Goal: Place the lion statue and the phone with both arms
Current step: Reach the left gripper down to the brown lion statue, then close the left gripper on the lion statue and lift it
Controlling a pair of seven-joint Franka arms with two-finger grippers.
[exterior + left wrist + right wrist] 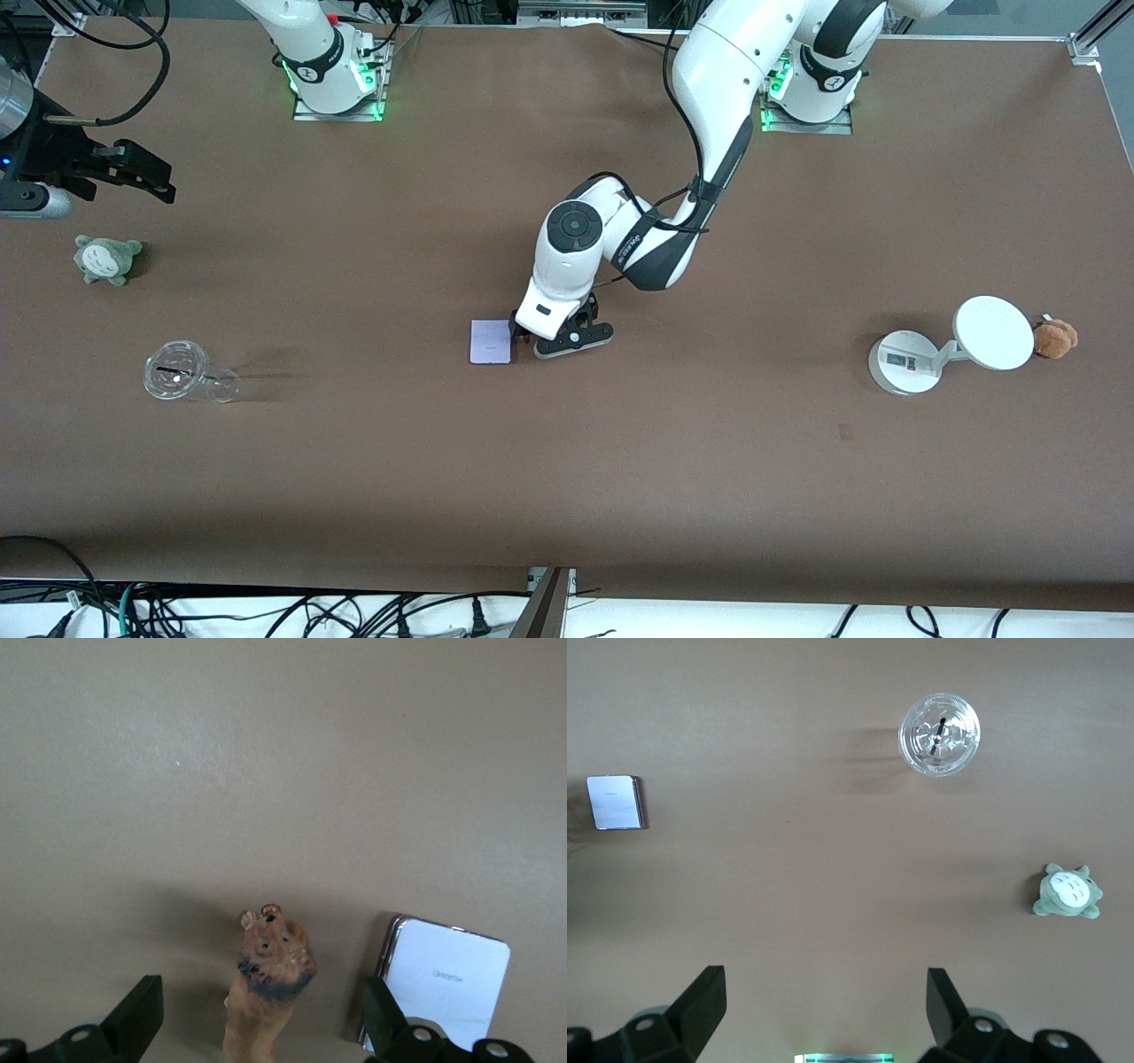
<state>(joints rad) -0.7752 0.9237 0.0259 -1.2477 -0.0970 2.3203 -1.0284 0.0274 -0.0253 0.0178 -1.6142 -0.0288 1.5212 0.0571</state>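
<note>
The brown lion statue (270,979) stands on the table, dark mane and face up, between the spread fingers of my left gripper (262,1003). Neither finger touches it. In the front view the left hand (533,335) is low over the table's middle and hides the statue. The pale lavender phone (491,341) (443,979) lies flat right beside that hand, toward the right arm's end. My right gripper (142,175) (826,990) hangs open and empty high over the right arm's end of the table, waiting. The phone (616,802) shows small in its wrist view.
A grey-green plush toy (108,259) and an upright clear plastic cup (188,372) sit toward the right arm's end. A white round-based stand (904,361) with a disc and a brown plush (1056,338) sit toward the left arm's end.
</note>
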